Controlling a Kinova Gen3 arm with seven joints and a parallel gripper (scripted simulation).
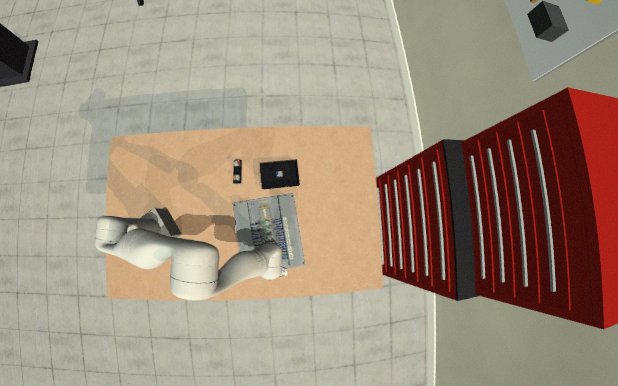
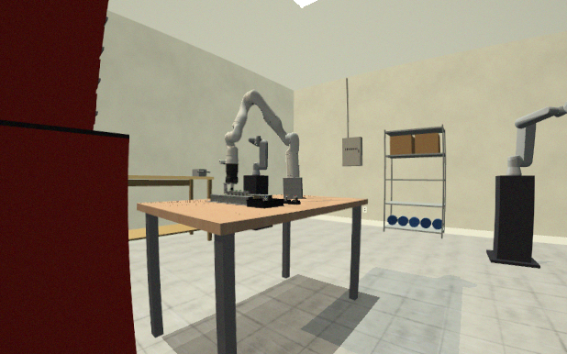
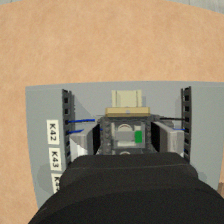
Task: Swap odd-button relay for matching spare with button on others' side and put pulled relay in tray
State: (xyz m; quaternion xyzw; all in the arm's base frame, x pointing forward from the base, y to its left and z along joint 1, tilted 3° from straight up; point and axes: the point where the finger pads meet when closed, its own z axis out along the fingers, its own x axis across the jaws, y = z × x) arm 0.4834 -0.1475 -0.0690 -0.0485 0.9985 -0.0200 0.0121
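The grey relay rack (image 1: 268, 229) lies on the wooden table; it also shows in the exterior view (image 2: 235, 198). My gripper (image 3: 125, 133) is open and points straight down over the rack's near end. Its dark fingers stand on either side of a relay with a green test button (image 3: 137, 136), and I cannot tell whether they touch it. Beyond it stands a cream block (image 3: 126, 98). Labels K42 (image 3: 52, 131) and K43 run along the rack's left side. The black tray (image 1: 279, 174) holds a small pale thing with a blue spot. Two spares (image 1: 237, 171) sit left of the tray.
Black rails (image 3: 67, 122) flank the relay row on both sides. My arm's base (image 1: 166, 222) stands on the table's left part. A red tool cabinet (image 1: 511, 220) stands close to the table's right edge. Shelves (image 2: 414, 179) and another arm (image 2: 526, 138) stand far off.
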